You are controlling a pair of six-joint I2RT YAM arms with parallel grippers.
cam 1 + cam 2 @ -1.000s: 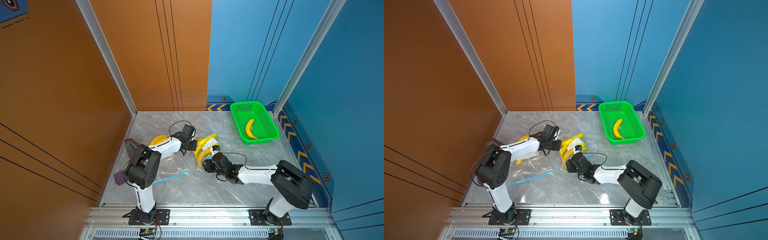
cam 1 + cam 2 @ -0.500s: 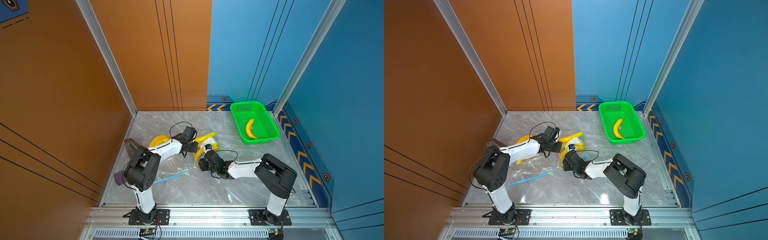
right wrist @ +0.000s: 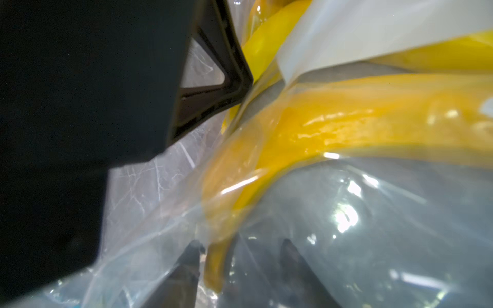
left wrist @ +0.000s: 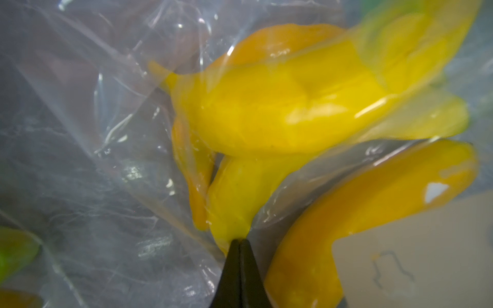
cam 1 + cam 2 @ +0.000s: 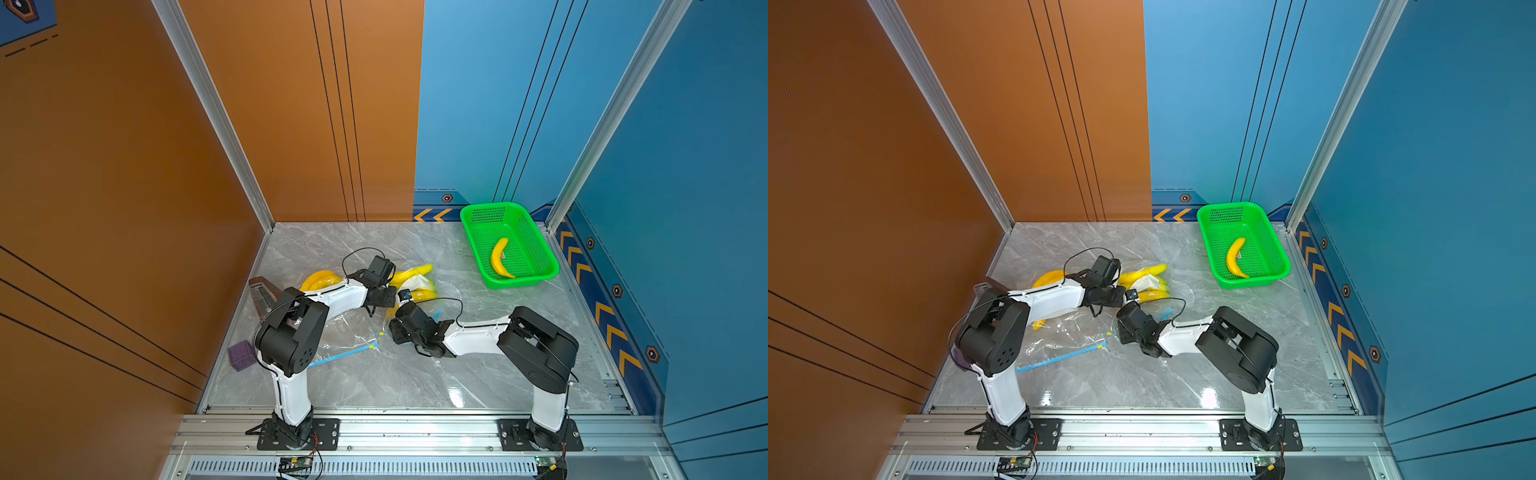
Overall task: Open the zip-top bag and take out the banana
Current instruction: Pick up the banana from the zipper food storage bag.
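A clear zip-top bag (image 5: 353, 328) with a blue zip strip (image 5: 347, 353) lies crumpled between the arms in both top views. Yellow bananas (image 5: 411, 274) (image 5: 1144, 274) show at its far end. My left gripper (image 4: 240, 241) (image 5: 390, 296) is shut, pinching the film right at a banana (image 4: 266, 112) tip. My right gripper (image 3: 240, 256) (image 5: 402, 311) is open. Its fingers (image 3: 192, 256) look dim through the plastic. A banana (image 3: 333, 125) stem end hangs between them, nearer one finger and touching neither that I can see.
A green basket (image 5: 536, 249) at the back right holds one loose banana (image 5: 498, 259). Another yellow banana (image 5: 318, 278) in plastic lies behind my left arm. A purple block (image 5: 241, 355) and a brown-and-clear container (image 5: 262, 295) sit by the left wall.
My right arm has folded in and its gripper has slid left toward the bananas. The bananas have tipped flatter and shifted slightly. The left arm has barely moved.
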